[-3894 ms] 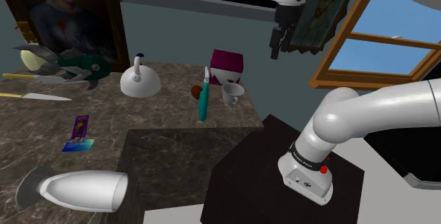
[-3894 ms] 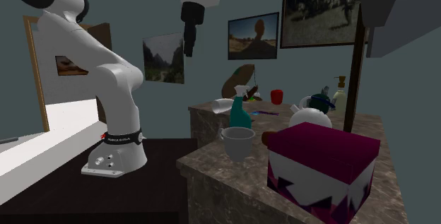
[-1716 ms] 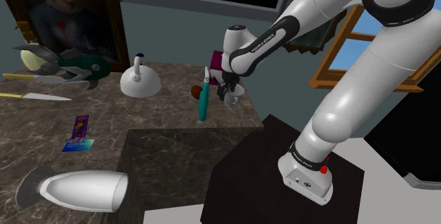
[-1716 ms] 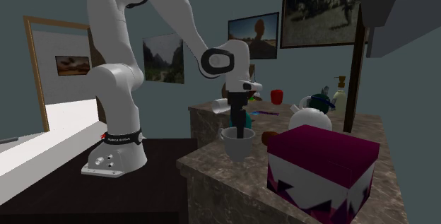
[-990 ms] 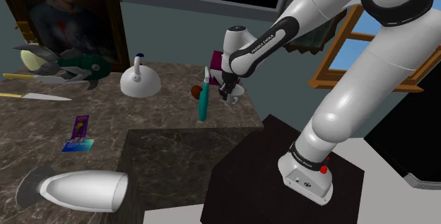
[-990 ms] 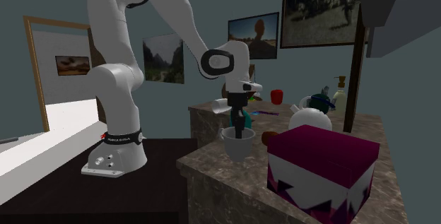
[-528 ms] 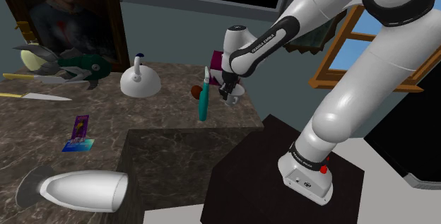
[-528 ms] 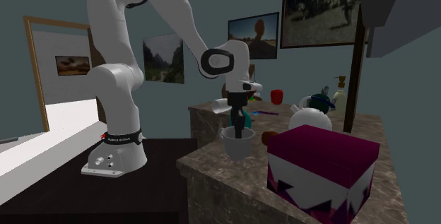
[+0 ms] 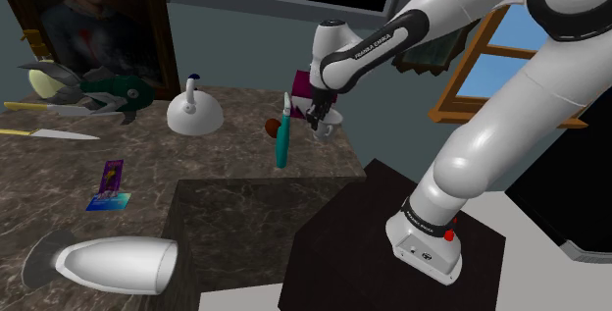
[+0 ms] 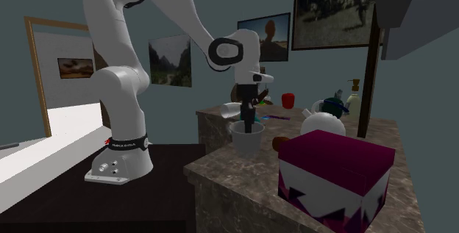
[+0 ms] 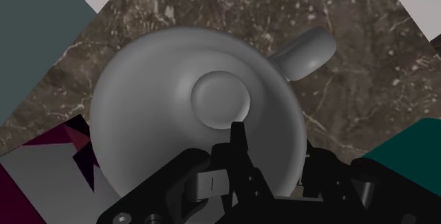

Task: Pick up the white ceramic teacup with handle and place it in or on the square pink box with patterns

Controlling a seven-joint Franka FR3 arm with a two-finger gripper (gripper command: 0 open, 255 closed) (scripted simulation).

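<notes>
While hand (image 10: 248,124) clamps grey-white teacup (image 10: 246,142) rim, finger (image 11: 239,136) inside bowl, cup hangs above counter (image 10: 250,184), near magenta box (image 10: 335,167).

The teacup (image 11: 205,109) looks smooth and matt grey, with no glazed shine. The desk (image 11: 233,3) is brown stone — marble-like, veined in white, faintly polished. The arm (image 9: 510,113) has a glossy white shell; the gripper (image 10: 247,120) is matt black. The box (image 10: 335,169) shows a smooth magenta top and white sides with dark zigzags.
</notes>
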